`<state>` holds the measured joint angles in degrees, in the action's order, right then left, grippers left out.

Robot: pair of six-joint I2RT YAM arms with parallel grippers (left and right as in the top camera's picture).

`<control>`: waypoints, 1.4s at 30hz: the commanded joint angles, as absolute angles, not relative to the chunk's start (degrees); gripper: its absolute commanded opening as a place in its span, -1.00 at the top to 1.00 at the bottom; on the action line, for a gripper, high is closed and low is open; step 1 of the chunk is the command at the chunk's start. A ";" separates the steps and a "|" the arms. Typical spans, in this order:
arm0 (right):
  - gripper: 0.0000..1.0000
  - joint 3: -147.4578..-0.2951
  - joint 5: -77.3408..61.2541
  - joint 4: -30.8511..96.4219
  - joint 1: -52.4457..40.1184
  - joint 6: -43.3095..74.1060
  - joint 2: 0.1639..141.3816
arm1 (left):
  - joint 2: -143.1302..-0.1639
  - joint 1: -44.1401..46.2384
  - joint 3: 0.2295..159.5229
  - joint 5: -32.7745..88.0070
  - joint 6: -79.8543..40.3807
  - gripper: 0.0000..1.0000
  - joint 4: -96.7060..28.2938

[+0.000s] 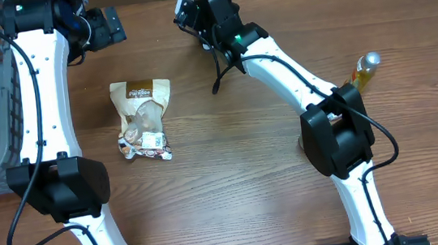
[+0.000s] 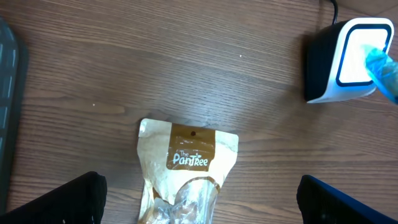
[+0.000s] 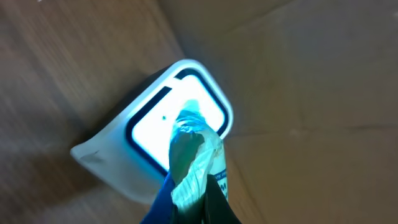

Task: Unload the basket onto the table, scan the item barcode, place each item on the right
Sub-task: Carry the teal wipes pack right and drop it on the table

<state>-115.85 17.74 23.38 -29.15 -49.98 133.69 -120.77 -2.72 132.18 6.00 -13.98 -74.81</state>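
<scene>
Right gripper (image 3: pixel 189 193): pinched fully shut on the lower end of a slim, blue-tinted wrapped item (image 3: pixel 189 140), upper end poking out ahead of the fingertips. Directly in front of that tip, the lit window of the scanner (image 3: pixel 146 121); close or touching, cannot tell which. Sound placement, with the item centred over the glow.

To do this step well:
- Probably best to steady the wrist, then roll slowly about the item's long axis to sweep any printed code past the window.
- No barcode legible from here; wrapper crinkled and washed out by glare.
- Wise to leave a small gap rather than press, to avoid slip or buckling of a thin, slick wrapper in a 2-finger pinch.

Farther out, to the right gripper's left across the table (image 1: pixel 233 178): left gripper (image 2: pixel 200 202), jaws spread wide, holding nothing, hovering above a tan snack pouch (image 1: pixel 143 118) lying flat. Best idle there, clear of the scanner.

Back toward the base and off to the right: 1 amber bottle (image 1: pixel 364 70), well apart.
</scene>
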 commanded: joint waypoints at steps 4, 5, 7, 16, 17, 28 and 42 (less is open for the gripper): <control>0.93 -115.81 13.34 26.96 -29.52 -49.52 134.61 | -119.72 -2.61 133.23 5.52 -14.15 -0.99 -74.78; 0.93 -115.81 13.28 26.96 -29.52 -49.52 134.63 | -119.72 -2.61 133.23 5.52 -14.15 -0.99 -74.78; 0.93 -115.81 11.51 27.03 -29.56 -49.54 134.61 | -119.72 -2.61 133.23 5.54 -14.15 -0.99 -74.78; 0.84 -115.96 11.22 26.81 -29.10 -49.50 134.54 | -119.72 -2.59 133.23 5.54 -14.15 -0.99 -74.78; 0.85 -116.01 12.69 26.39 -29.06 -49.30 134.32 | -119.72 -2.59 133.23 5.52 -14.15 -0.99 -74.78; 0.93 -116.01 7.79 42.41 -26.94 -19.31 115.98 | -119.72 -2.61 133.23 5.54 -14.17 -0.99 -74.78; 0.93 -114.52 -7.57 87.24 -21.82 -1.52 119.42 | -119.72 -2.61 133.23 5.52 -14.17 -0.99 -74.76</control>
